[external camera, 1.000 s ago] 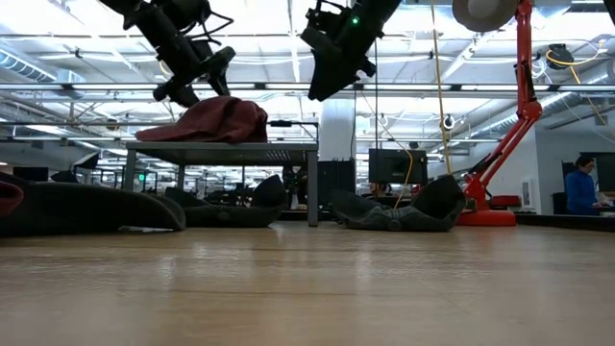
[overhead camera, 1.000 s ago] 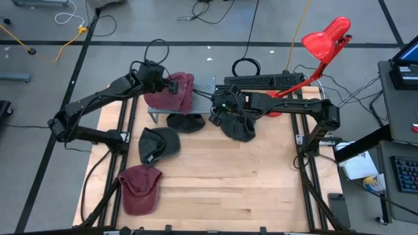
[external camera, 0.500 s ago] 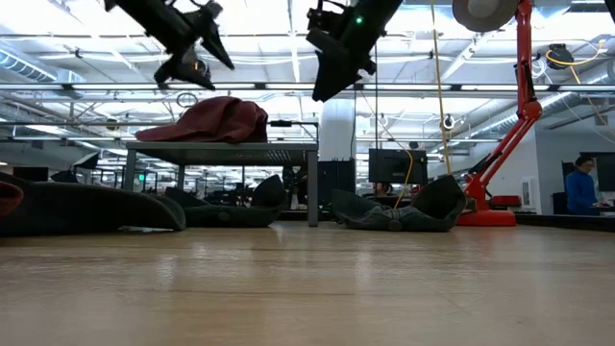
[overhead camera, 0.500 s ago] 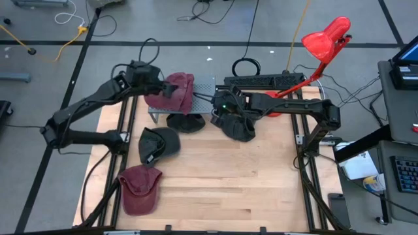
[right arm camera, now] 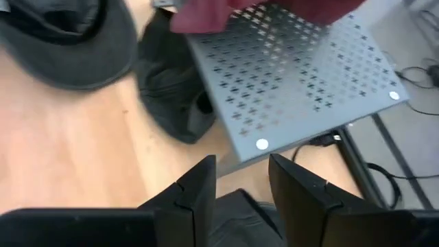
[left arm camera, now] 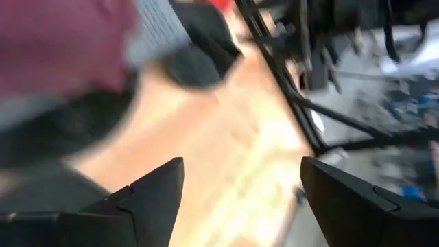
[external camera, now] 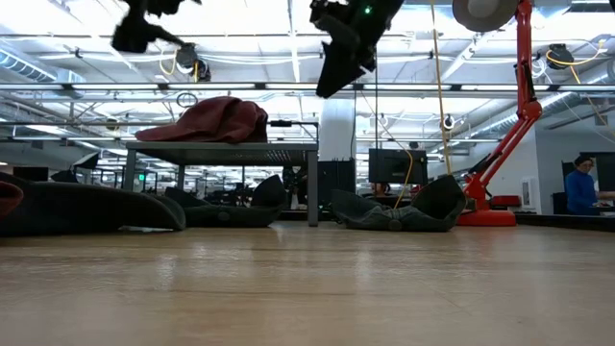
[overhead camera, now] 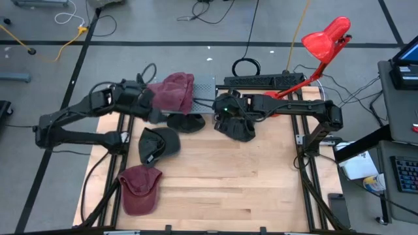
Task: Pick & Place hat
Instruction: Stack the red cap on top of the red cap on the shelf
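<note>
Maroon hat point(overhead camera: 175, 91) sits on the perforated shelf point(right arm camera: 302, 75). Left end effector point(overhead camera: 140, 103) fingers apart, empty, beside it. Right end effector point(overhead camera: 225, 112) narrowly parted, empty, above a dark hat point(overhead camera: 239, 128). Next grab: come straight down, pinch crown fabric, w/o dragging.

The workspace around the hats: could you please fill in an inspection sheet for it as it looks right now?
Surface: wooden table, with a grey perforated stand at the back.
Job's things: maroon hat on the stand; a second maroon hat at the front left; black hats on the table, one left of centre, one by the stand, one under the right arm.
Clutter: nothing seen.
Grippers: left gripper open, empty, left of the stand; right gripper empty, fingers apart, raised near the stand.
Cables: loose on the floor behind the table.
Surroundings: red lamp; a person far off.
</note>
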Motion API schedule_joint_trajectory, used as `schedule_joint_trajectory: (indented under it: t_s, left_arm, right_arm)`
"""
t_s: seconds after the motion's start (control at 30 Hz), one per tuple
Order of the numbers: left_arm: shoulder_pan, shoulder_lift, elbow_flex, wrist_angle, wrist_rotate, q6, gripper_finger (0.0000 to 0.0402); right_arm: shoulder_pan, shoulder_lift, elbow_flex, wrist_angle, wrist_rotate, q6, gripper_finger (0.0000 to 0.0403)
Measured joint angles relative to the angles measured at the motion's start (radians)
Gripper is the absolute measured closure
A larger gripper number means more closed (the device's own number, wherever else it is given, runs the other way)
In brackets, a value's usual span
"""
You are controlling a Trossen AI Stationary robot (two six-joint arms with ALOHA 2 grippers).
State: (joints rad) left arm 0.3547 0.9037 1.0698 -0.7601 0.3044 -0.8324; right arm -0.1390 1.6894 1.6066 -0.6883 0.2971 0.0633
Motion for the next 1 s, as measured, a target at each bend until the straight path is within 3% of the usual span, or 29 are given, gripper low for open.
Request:
schedule_joint_trajectory:
  t_s: [0.2, 0.4, 0.53, 0.7, 1.0]
  left_arm:
    - [-0.241, -0.015, 0.0, 0.0, -0.041, -0.253, 0.0106]
    - [-0.458, -0.014, 0.0, 0.0, -0.122, -0.474, 0.0106]
    - [-0.6, 0.0, 0.005, -0.017, -0.228, -0.614, 0.0108]
    - [-0.755, 0.1, 0.102, -0.184, -0.356, -0.753, 0.014]
    - [-0.884, 0.355, 0.358, -0.477, -0.385, -0.945, 0.0192]
  right_arm:
    - [0.003, -0.001, 0.0, -0.037, -0.091, 0.003, 0.0259]
    - [0.029, -0.002, 0.0, -0.085, -0.09, 0.003, 0.0242]
    - [0.053, -0.002, 0.0, -0.087, -0.089, 0.003, 0.0233]
    - [0.09, -0.015, 0.0, -0.113, -0.099, 0.003, 0.0225]
    - [0.175, -0.136, 0.0, -0.196, -0.405, 0.057, 0.022]
